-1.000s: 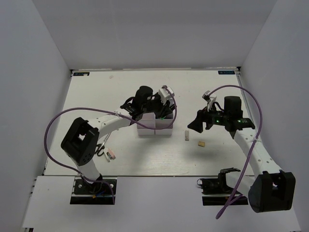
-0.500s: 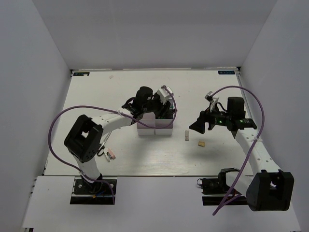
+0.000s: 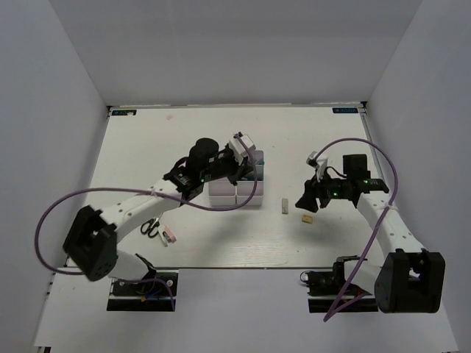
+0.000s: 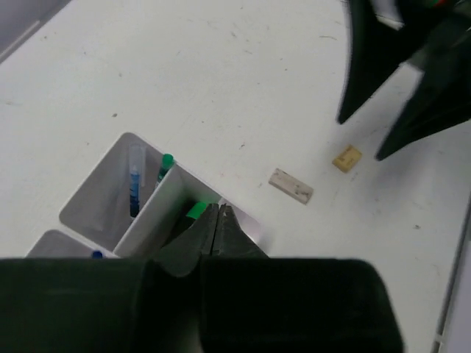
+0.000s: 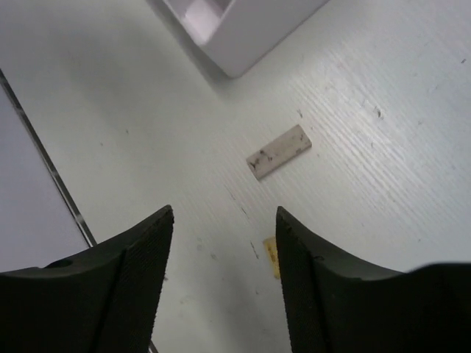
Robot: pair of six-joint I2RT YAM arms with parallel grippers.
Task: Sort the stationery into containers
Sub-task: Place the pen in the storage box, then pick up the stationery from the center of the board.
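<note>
Bins [image 3: 224, 197] lie half hidden under the closed left tool [image 4: 218, 210]. Right of them, the open right tool [image 5: 224, 215] hovers by the tan block [image 5: 270, 254] near the grey stick [image 5: 279, 151].

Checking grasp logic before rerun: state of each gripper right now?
Left gripper: closed, nothing visible between its fingers.
Right gripper: open, holding nothing.
</note>
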